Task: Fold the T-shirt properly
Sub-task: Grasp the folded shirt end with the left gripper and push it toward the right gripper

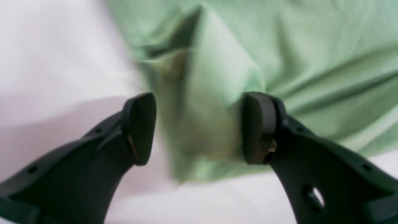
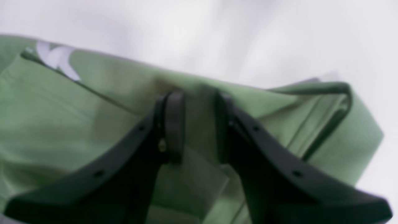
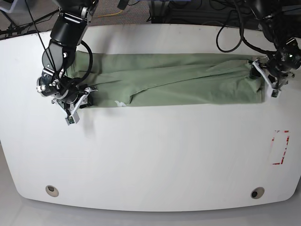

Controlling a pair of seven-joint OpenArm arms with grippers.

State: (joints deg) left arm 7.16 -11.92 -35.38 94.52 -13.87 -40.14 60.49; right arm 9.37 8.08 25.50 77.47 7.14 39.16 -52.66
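The T-shirt (image 3: 164, 80) lies as a long band; the right gripper (image 2: 199, 124) pinches its nine-o'clock end, the left gripper (image 1: 199, 127) straddles the three-o'clock end wide, likely for folding

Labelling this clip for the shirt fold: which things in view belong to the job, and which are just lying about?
Part of the job:
- T-shirt
- left gripper, open at one end of the shirt
- right gripper, jaws around a fold at the other end

Just lying about:
- red marking on the white table
- cables behind the table

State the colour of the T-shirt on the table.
T-shirt: pale sage green, plain; clearest in the base view.
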